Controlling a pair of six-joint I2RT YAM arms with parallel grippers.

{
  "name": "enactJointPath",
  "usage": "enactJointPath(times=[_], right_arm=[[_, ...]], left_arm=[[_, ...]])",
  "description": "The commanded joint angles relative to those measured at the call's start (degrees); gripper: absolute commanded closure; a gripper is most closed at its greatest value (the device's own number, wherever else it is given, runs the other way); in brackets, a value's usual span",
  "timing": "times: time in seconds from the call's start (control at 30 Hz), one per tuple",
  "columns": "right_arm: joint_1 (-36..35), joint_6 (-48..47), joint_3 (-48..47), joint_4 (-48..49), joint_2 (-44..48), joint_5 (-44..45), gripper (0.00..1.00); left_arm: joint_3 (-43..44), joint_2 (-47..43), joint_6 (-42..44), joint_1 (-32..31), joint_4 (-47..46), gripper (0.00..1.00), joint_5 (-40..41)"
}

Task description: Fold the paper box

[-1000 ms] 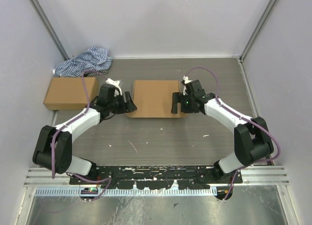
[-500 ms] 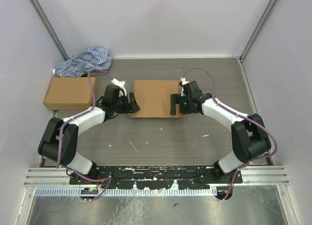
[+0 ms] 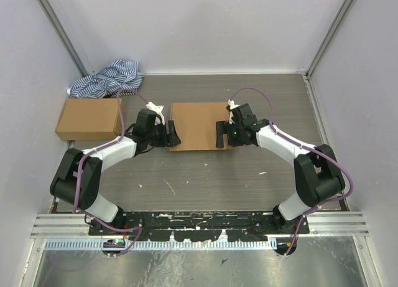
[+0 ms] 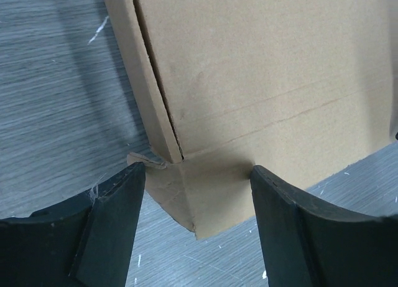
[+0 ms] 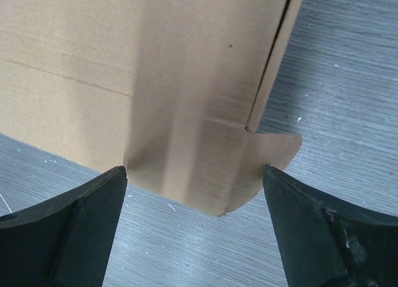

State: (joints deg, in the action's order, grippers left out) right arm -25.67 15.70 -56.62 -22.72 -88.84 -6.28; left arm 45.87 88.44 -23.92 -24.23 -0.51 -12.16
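Note:
The paper box (image 3: 194, 124) is a plain brown cardboard mailer lying closed and flat in the middle of the table. My left gripper (image 3: 169, 134) is open at its near left corner; the left wrist view shows the box (image 4: 261, 69) and a folded corner tab (image 4: 205, 193) between the spread fingers (image 4: 118, 225). My right gripper (image 3: 219, 132) is open at the near right corner; the right wrist view shows the box (image 5: 137, 63) and a rounded corner tab (image 5: 267, 153) between its fingers (image 5: 81, 225). Neither gripper holds anything.
A sealed oblong brown carton (image 3: 88, 118) lies at the left. A blue-and-white striped cloth (image 3: 109, 78) is bunched behind it at the back left corner. Grey walls enclose the table on three sides.
Both grippers have moved in just a little toward the box's near corners, the left one rightward, the right one slightly leftward. The box has stayed about in place.

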Motion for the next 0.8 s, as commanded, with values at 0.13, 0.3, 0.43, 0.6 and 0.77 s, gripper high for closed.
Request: enactJointPath(times=[0.13, 0.3, 0.43, 0.6, 0.77], right_arm=[[-1.42, -1.08, -1.92, 0.66, 0.99, -1.63, 0.05], [-1.91, -0.43, -1.81, 0.01, 1.99, -1.45, 0.06], [-2.17, -0.40, -1.73, -0.48, 2.24, -1.07, 0.06], [-2.28, -0.41, -1.70, -0.70, 2.70, -1.01, 0.06], [-2.28, -0.50, -1.97, -0.59, 2.04, -0.92, 0.06]], left_arm=[[2.39, -2.67, 1.35, -1.18, 3.81, 0.27, -2.85], [5.54, -3.26, 1.21, -1.27, 11.75, 0.28, -2.17], [8.23, -1.62, 0.77, -1.26, 15.87, 0.30, -4.52], [8.33, -1.04, 0.26, -1.21, 16.39, 0.31, -7.73], [7.42, -1.64, 1.27, -1.26, 17.91, 0.32, -3.33]])
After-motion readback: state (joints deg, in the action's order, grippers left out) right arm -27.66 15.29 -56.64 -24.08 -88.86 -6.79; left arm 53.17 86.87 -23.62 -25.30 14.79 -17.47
